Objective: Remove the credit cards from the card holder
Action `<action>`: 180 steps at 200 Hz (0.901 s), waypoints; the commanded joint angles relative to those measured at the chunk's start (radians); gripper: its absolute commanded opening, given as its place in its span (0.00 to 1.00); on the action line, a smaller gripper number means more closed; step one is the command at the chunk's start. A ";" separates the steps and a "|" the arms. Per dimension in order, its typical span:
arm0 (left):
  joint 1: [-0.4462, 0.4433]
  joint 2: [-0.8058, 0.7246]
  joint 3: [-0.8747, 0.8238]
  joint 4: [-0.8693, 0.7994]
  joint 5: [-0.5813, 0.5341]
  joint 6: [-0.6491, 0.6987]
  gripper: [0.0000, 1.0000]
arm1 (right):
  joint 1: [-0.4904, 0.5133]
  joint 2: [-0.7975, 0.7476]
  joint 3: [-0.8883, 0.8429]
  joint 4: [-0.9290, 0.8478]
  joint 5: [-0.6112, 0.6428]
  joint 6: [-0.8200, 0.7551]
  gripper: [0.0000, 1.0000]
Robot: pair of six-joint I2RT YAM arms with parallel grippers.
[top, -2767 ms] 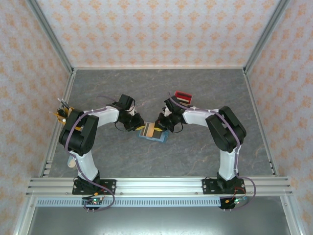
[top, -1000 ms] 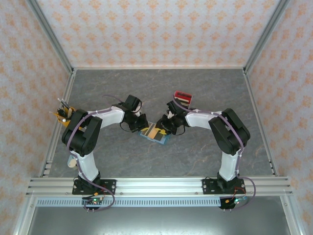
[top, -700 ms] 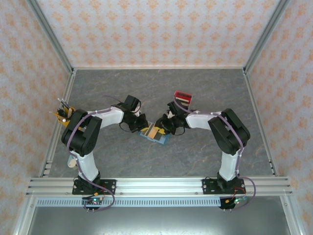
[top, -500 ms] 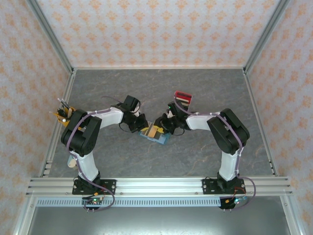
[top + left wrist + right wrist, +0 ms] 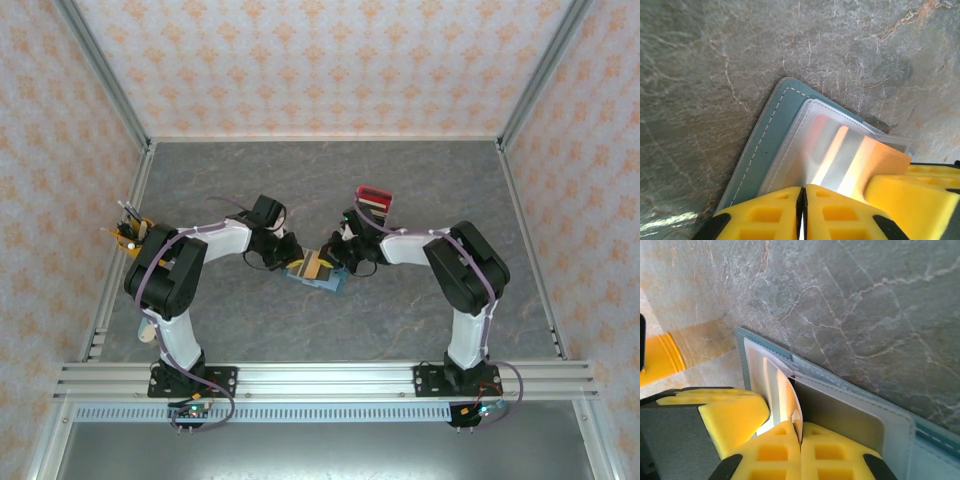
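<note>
You see the teal card holder (image 5: 316,273) lying open at mid-table, its clear sleeves (image 5: 805,150) lifted, a tan credit card (image 5: 885,161) among them.

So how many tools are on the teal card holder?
2 on the teal wallet-like card holder: left tool at its left end, right tool pinching the tan credit card at its right end.

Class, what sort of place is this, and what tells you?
Probably a robot test cell: two arms bolted to a metal rail, a grey stone-look table, patterned walls in metal framing.
</note>
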 commanded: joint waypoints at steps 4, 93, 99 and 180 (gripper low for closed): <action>0.028 0.026 -0.041 -0.131 -0.134 0.015 0.19 | -0.018 -0.048 0.013 -0.236 0.085 -0.123 0.00; 0.039 -0.065 0.041 -0.140 -0.056 0.031 0.31 | -0.057 -0.220 0.100 -0.300 0.010 -0.299 0.00; 0.039 -0.076 0.044 -0.147 -0.060 0.033 0.33 | -0.062 -0.225 0.111 -0.312 0.019 -0.316 0.00; 0.112 -0.245 0.084 -0.320 -0.176 0.103 0.66 | -0.178 -0.313 0.309 -0.488 0.222 -0.741 0.00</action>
